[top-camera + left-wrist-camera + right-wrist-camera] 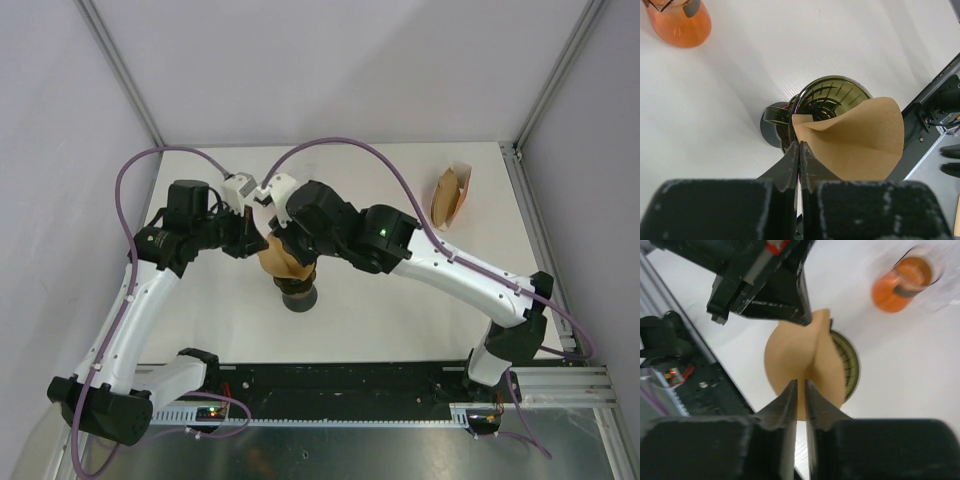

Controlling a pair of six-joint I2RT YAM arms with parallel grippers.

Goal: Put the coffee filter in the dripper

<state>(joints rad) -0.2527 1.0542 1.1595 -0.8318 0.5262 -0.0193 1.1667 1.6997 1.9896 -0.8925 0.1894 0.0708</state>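
1. The left gripper (pixel 799 156) is closed tight. Its two fingers meet with no gap, and they pinch one edge of the coffee filter (pixel 860 140).
2. The coffee filter is brown paper, opened into a wide cone shape. It is held up in the air above the dripper (pixel 832 97), and not lying on the table (pixel 740 90).
3. In the left wrist view the paper covers the near right part of the dripper's mouth. I cannot tell if the paper already touches the rim.
4. The right gripper (pixel 800 392) has its fingers a little apart, with only a narrow slot between them. The near edge of the filter shows in this slot. I cannot tell if the fingers press on the paper.
5. In the right wrist view the tip of the left gripper comes from above and meets the top corner of the filter.
6. The dripper stands upright near the middle of the table, between the two arms. Its inside is dark with ribs.
7. An orange container (pixel 450 195) stands behind the dripper, toward the back of the table.
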